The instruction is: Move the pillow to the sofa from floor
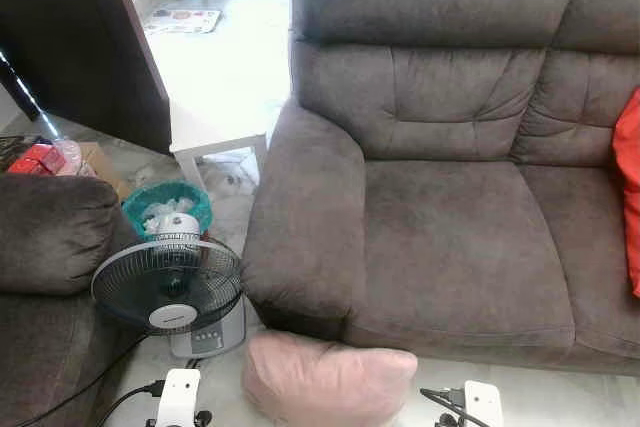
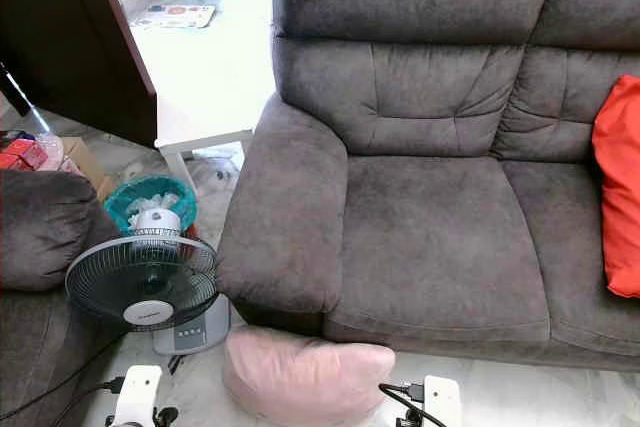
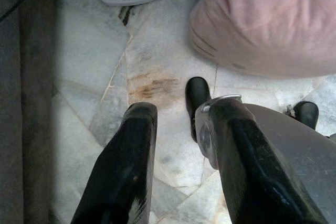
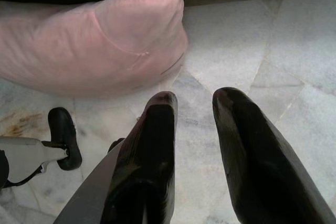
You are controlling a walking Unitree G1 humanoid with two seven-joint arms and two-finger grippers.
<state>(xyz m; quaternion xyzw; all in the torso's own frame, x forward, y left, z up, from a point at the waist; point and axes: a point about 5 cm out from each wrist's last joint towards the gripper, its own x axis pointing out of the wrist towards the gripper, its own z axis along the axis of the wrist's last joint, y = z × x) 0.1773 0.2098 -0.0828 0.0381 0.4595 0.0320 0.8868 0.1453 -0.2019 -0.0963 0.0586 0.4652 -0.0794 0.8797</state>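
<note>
Above the marble floor (image 3: 79,77), the left tool (image 3: 176,116) hangs with its two black fingers spread apart and nothing between them; the pillow (image 3: 268,19) lies just beyond its tips, not touching. The right tool (image 4: 195,103) is likewise released, its fingers parted over bare tiles, with the pillow near its tips, off to one side. From the head, only the white wrist housings of both arms show at the bottom edge, one on each side of the pillow.

The pink pillow rests on the floor, pressed against the front base of the sofa (image 1: 450,237), below the sofa's left armrest and the left end of the seat. Its cover is wrinkled and it bulges upward.

Just left of the pillow stands a fan (image 1: 168,285) with a black grille and grey base, its control panel facing the robot. Behind the fan is a teal basket (image 1: 165,202) holding crumpled white stuff. A second dark armchair (image 1: 50,237) sits at the far left. A white desk (image 1: 215,142) stands beside the sofa's armrest. On the sofa's right seat a red cushion (image 2: 618,187) leans against the backrest.
</note>
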